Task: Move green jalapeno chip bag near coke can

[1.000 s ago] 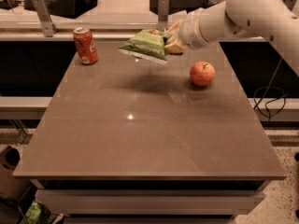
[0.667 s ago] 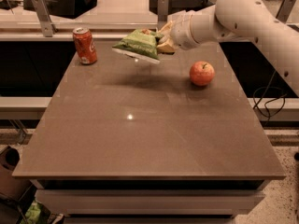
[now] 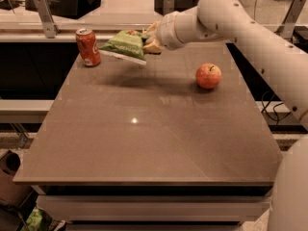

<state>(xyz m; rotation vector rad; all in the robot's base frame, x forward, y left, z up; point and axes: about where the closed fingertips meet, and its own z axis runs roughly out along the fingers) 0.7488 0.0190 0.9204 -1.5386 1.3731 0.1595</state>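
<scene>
My gripper, fingers pinching the green jalapeno chip bag, hangs above the table near its far edge, at the coke can's 3 o'clock; open room toward 6.

White rounded arm, tan pincer above the table.

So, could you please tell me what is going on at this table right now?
The robot's gripper holds the green jalapeno chip bag by one end, lifted above the far side of the table. The bag hangs just right of the coke can, not yet set down. A red apple sits apart on the right.
</scene>
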